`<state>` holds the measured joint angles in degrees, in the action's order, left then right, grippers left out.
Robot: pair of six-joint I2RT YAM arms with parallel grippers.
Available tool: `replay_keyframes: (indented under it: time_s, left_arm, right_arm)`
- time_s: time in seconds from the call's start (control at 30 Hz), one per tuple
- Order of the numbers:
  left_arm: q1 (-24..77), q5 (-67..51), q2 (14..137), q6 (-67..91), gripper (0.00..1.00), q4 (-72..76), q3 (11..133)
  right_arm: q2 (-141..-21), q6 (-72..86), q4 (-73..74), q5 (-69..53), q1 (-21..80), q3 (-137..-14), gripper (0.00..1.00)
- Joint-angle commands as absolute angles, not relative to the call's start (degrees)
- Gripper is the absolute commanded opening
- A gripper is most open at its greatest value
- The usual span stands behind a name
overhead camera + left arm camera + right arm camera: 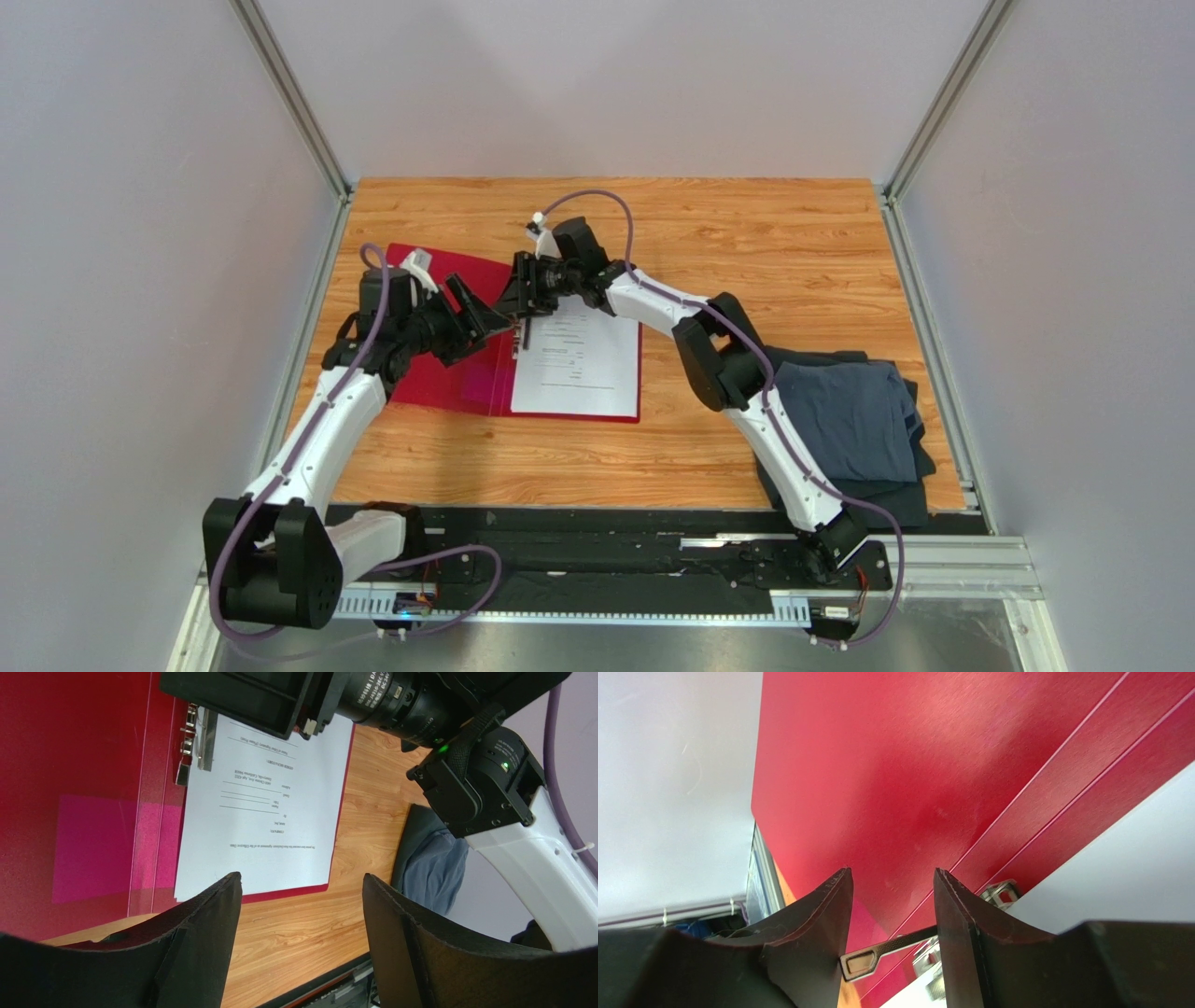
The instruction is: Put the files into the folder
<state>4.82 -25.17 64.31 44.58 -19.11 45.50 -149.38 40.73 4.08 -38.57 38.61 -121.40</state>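
Folder [446,381]: open on table; paper [575,361] inside, on its rt half. Step: prob. clipping. The rt gripper [891,875] is part-open astride clip lever [878,955], no grip; the lt gripper [302,882] gapes wide, empty, nr lt cover. Next: work lever squarely w/o shifting paper.

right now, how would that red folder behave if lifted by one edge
Probably floppy: the folder looks like thin plastic sheet. Likely slippery, since its glossy surface mirrors the light. The metal clip may make the spine side heavier.
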Motion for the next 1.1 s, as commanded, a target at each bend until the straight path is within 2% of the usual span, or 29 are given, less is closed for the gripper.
replay_keyframes:
  time_s: [0.0,0.13,0.23,0.33,0.47,0.6,0.67,0.87,1.07]
  left_arm:
    - [3.6,-25.7,61.8,43.2,0.73,-19.9,44.5]
    - [2.9,-25.7,61.1,42.6,0.73,-20.6,44.6]
    - [2.3,-25.9,61.4,42.4,0.73,-20.6,44.6]
    - [1.9,-25.2,62.0,42.3,0.73,-20.3,44.6]
    - [1.3,-21.7,63.7,43.9,0.72,-21.3,45.0]
    - [0.4,-16.4,67.2,47.6,0.72,-25.9,46.7]
    - [0.4,-15.5,69.4,48.8,0.71,-26.7,47.1]
    - [-1.8,-15.6,73.5,49.7,0.69,-27.1,47.9]
    - [-2.1,-15.2,74.8,50.2,0.68,-27.1,48.2]
  right_arm:
    - [-141.1,36.8,4.7,-39.0,40.0,-118.0,0.50]
    - [-138.5,33.9,8.3,-38.9,40.5,-115.8,0.55]
    - [-135.8,32.6,9.8,-38.4,40.7,-113.4,0.62]
    - [-133.7,33.3,13.4,-33.8,40.5,-112.9,0.67]
    - [-131.7,47.5,20.1,-23.8,40.3,-113.0,0.68]
    - [-131.9,64.0,18.3,-24.2,40.5,-109.8,0.63]
    - [-132.3,67.0,16.9,-24.2,40.6,-109.8,0.61]
    - [-132.4,75.1,13.7,-23.4,40.6,-107.8,0.42]
    - [-132.2,82.2,9.8,-22.9,41.0,-103.2,0.37]
